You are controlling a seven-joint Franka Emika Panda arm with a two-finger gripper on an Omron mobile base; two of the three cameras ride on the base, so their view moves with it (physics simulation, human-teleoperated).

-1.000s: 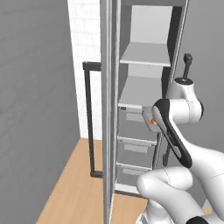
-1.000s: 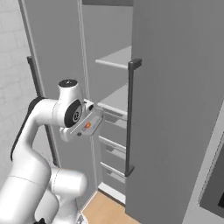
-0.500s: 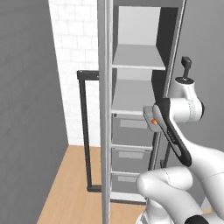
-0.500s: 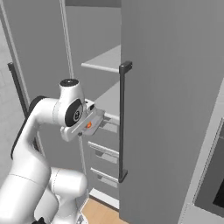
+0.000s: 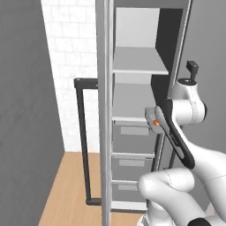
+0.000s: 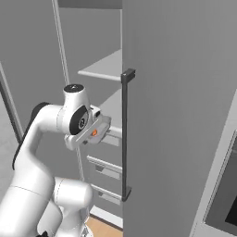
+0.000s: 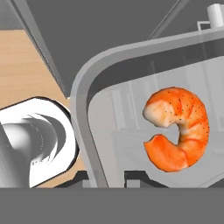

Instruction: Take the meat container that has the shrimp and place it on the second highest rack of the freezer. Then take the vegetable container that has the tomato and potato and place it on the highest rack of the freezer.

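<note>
The small rectangular grey metal meat container [image 7: 144,92] with rounded corners and a raised rim was held level in front of the open freezer [image 5: 141,110], a tall narrow grey cabinet, with the small curled orange-and-white shrimp [image 7: 177,128] lying flat on its floor. Keeping the tray level looked like the reason the shrimp sat well inside the rim and not against a wall. The two-finger gripper [image 7: 107,177] was clenched on the tray's rim, one dark tip either side of the wall. From the base cameras the tray [image 6: 98,130] rode just in front of the lower pale grey shelf board [image 5: 130,106], apparently its goal, near its height but not yet on it. The highest rack [image 5: 139,62] above was bare. The freezer's door, with its long black bar handle [image 6: 125,134], stood wide beside the arm.
</note>
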